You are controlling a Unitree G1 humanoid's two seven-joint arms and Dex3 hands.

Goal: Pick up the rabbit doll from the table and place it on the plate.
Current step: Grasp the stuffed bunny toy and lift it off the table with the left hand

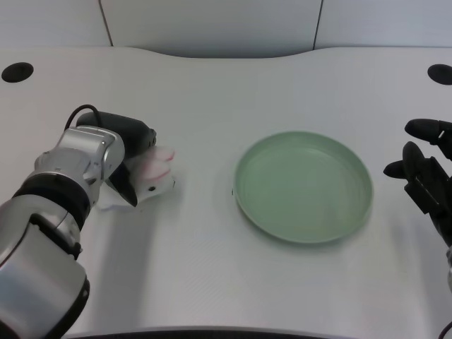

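Note:
A small white rabbit doll (156,174) with pink ears lies on the white table at the left. My left hand (129,157) is open around it from the left, with black fingers above it and one below; much of the doll's body is hidden behind the hand. The doll still looks to be resting on the table. A round pale green plate (244,191) sits to the right of the doll, a short gap away, with nothing on it.
My right hand (426,175) sits at the table's right edge, just past the plate. Two dark round holes (17,71) mark the far corners of the table, the other hole (440,73) at the right.

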